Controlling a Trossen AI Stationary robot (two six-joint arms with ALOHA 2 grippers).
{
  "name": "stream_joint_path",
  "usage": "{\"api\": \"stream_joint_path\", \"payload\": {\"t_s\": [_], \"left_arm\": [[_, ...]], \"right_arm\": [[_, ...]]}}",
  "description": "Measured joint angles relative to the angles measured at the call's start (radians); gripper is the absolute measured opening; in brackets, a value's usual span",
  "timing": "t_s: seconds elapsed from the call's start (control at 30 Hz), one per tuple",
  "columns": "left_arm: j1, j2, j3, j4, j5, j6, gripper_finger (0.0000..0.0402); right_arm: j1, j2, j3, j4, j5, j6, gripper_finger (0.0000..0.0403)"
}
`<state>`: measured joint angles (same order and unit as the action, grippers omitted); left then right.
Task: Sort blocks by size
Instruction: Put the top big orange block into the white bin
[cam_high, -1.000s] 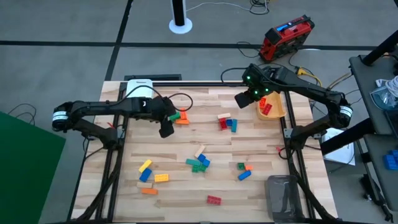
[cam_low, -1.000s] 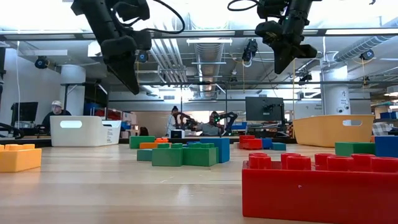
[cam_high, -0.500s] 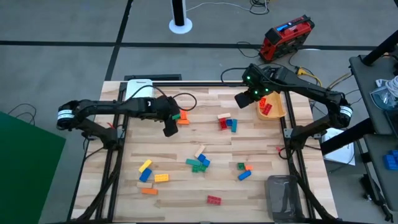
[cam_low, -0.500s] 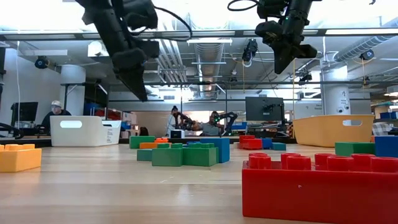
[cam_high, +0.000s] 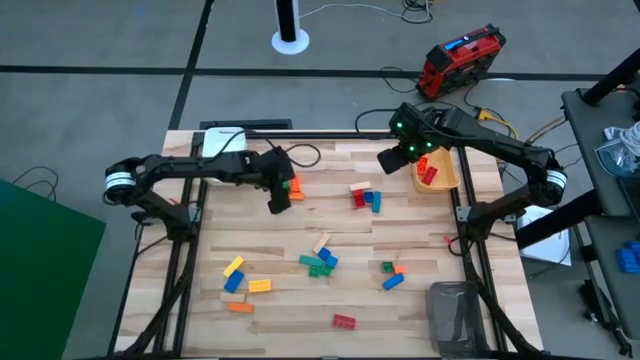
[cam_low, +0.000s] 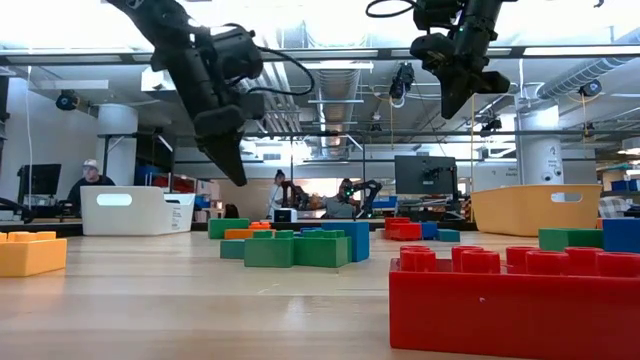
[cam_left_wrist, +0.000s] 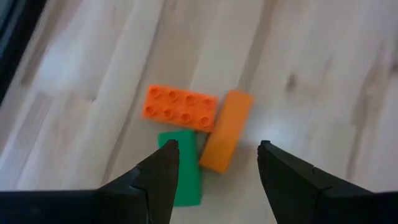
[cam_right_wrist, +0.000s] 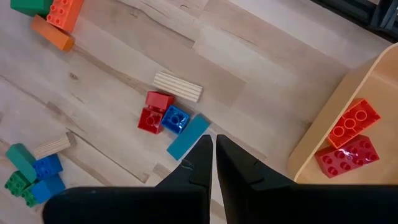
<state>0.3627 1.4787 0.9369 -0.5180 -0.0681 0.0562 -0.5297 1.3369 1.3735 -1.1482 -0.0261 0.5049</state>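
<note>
Hovering left gripper (cam_left_wrist: 214, 163), fingers apart, over studded orange and green blocks (cam_left_wrist: 180, 109); right gripper (cam_right_wrist: 213, 158) fingers together.

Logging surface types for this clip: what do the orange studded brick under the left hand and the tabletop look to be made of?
The orange studded brick looks like moulded plastic: uniform colour, crisp round studs, slight sheen. The tabletop appears to be pale wood planks with a smooth, likely sealed finish: visible grain, seams and a soft glare.
</note>
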Motion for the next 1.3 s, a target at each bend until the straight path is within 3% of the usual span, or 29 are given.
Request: {"api": "stream_joint_path", "payload": {"t_s": [0.7, 1.17, 1.3], "left_arm": [[0.117, 0.007, -0.052, 0.024, 0.107, 0.133, 0.0194], [0.122, 0.007, -0.097, 0.066, 0.119, 0.138, 0.0194], [0.120, 0.007, -0.097, 0.074, 0.168, 0.116, 0.0194]], "right_arm": [[0.002, 0.000, -0.008, 0.001, 0.000, -0.002, 0.0013], [0.002, 0.000, -0.037, 0.001, 0.000, -0.001, 0.0013], [0.002, 0.000, -0.050, 0.003, 0.000, 0.008, 0.0013]]}}
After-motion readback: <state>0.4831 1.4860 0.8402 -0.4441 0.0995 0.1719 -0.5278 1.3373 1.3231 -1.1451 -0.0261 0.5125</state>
